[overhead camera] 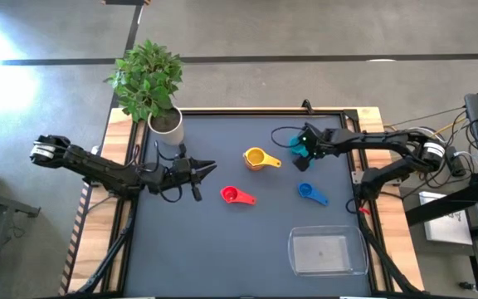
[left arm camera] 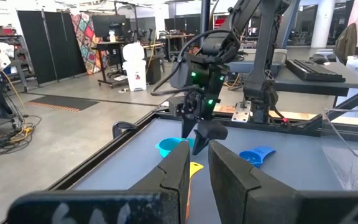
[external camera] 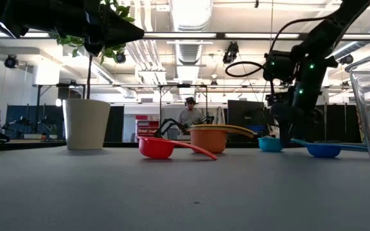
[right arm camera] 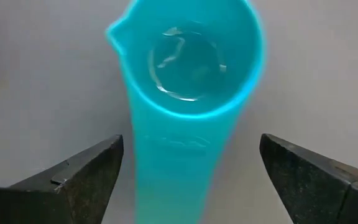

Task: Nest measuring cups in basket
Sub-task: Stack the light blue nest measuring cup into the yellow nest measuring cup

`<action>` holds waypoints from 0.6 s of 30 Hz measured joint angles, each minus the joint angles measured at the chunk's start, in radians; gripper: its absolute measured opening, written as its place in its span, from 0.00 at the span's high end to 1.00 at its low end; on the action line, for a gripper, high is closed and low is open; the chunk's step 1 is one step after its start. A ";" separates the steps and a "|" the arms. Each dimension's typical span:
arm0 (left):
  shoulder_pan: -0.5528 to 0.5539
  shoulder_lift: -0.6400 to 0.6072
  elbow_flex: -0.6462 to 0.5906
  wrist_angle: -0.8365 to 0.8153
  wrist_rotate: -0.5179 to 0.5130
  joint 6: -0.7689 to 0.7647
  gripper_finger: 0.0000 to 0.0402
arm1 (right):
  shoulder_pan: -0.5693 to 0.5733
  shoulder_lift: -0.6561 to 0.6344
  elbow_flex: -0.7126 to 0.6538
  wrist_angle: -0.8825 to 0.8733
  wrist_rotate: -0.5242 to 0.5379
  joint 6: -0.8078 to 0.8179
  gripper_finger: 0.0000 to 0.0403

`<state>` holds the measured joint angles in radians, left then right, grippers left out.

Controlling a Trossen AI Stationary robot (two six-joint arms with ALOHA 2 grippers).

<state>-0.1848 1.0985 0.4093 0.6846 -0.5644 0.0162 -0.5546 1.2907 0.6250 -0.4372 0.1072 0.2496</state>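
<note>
A teal measuring cup [right arm camera: 191,62] lies on the dark table at the far right, its handle [right arm camera: 173,180] pointing back between the fingers of my right gripper [right arm camera: 191,149]. That gripper [overhead camera: 305,143] is open and slants down over the cup, one finger on each side of the handle, apart from it. An orange cup with a yellow cup [overhead camera: 256,158] nested in it, a red cup [overhead camera: 237,195] and a blue cup [overhead camera: 309,193] rest on their bases mid-table. The clear basket [overhead camera: 328,252] stands at the near right. My left gripper [overhead camera: 197,170] waits shut and level at the table's left.
A white pot with a green plant [overhead camera: 166,126] stands at the far left corner, just behind my left arm. Bare table lies between the cups and the basket. A person [external camera: 189,115] sits in the room beyond the far edge.
</note>
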 joint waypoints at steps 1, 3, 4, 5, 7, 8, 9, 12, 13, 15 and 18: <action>0.000 0.000 0.000 0.000 0.000 0.000 0.90 | -0.005 0.000 -0.003 0.010 -0.016 -0.007 0.12; 0.000 0.000 0.000 0.000 0.000 0.000 0.90 | -0.010 0.000 -0.003 0.011 -0.029 -0.016 0.17; 0.000 0.000 0.000 0.000 0.000 0.000 0.90 | -0.010 0.000 -0.003 0.012 -0.029 -0.022 0.21; 0.000 0.000 0.000 0.000 0.000 0.000 0.90 | -0.010 0.000 -0.003 0.011 -0.029 -0.026 0.24; 0.000 0.000 0.000 0.000 0.000 0.000 0.90 | -0.009 0.000 -0.002 0.009 -0.030 -0.040 0.34; 0.000 0.000 0.000 0.000 0.000 0.000 0.90 | -0.009 0.000 -0.001 0.009 -0.030 -0.049 0.39; 0.000 0.000 0.000 0.000 0.000 0.000 0.90 | -0.009 0.000 0.000 0.008 -0.030 -0.056 0.44; 0.000 0.000 0.000 0.000 0.000 0.000 0.90 | -0.009 0.000 0.004 0.008 -0.030 -0.076 0.60; 0.000 0.000 0.000 0.000 0.000 0.000 0.90 | -0.009 0.000 0.006 0.008 -0.030 -0.079 0.63; 0.000 0.000 0.000 0.000 0.000 0.000 0.90 | -0.009 0.000 0.012 0.007 -0.031 -0.083 0.63; 0.000 0.000 0.000 0.000 0.000 0.000 0.90 | -0.009 0.000 0.031 -0.002 -0.033 -0.092 0.63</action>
<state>-0.1848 1.0985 0.4094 0.6846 -0.5644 0.0162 -0.5636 1.2907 0.6558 -0.4388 0.0746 0.1575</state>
